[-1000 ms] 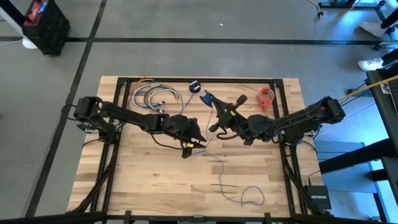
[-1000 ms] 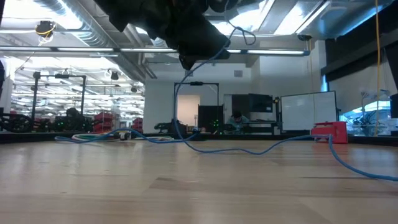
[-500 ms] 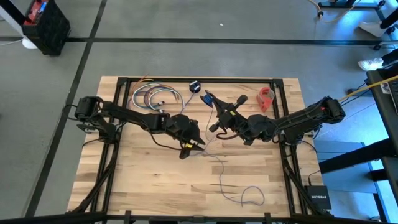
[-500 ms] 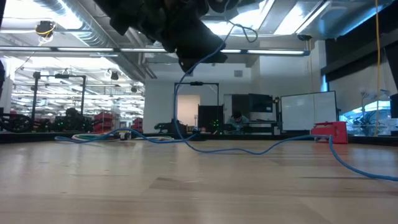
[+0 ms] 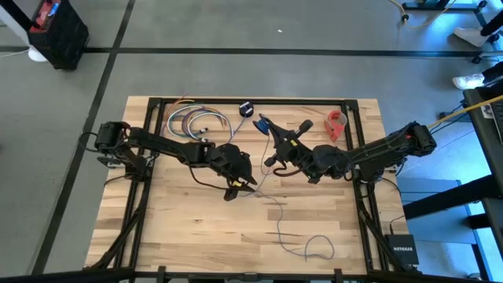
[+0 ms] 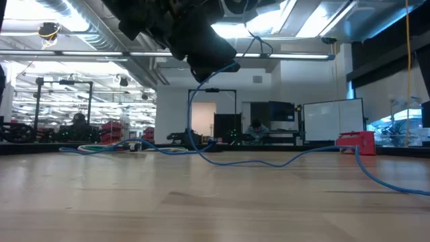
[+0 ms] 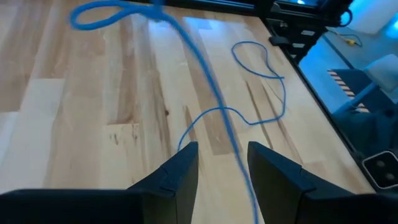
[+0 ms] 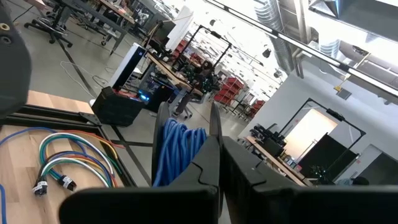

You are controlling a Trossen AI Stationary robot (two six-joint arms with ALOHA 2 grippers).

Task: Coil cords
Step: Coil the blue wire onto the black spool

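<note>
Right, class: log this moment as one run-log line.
task: coil cords | right hand: shut on cord coil | left hand: open, cord between fingers | cord tail on table

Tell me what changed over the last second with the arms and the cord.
Very little. The left gripper, open around the cord, drifted slightly back toward its own side of the table, still raised above it. The right gripper stayed put, shut on the coiled part of the cord. The loose end on the table, the multicoloured cable bundle and the red object did not move.
</note>
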